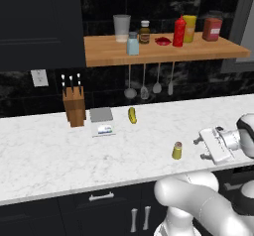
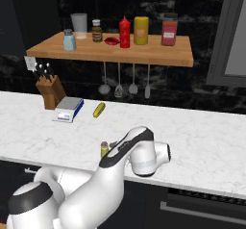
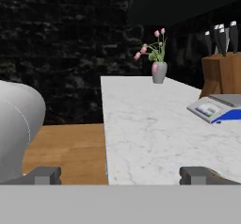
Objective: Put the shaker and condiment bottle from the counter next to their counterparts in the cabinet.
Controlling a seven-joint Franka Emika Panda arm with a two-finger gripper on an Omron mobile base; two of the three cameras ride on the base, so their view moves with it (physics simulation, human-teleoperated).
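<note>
End effector (image 1: 198,148) wide open, empty, right-centre of frame beside shaker (image 1: 177,150) on desk (image 1: 44,155); centre fingers round shaker, grip low.

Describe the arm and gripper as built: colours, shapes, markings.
The arm is glossy white, made of thick rounded links with dark bands at the joints. Its hand is a white boxy block. The gripper has two small dark grey square-tipped fingers. No cables or markings show.

The shaker (image 1: 177,150) stands on the counter (image 1: 59,155) — the condiment bottle (image 1: 179,32) on the cabinet (image 1: 109,54), beside their counterparts (image 1: 189,29).
</note>
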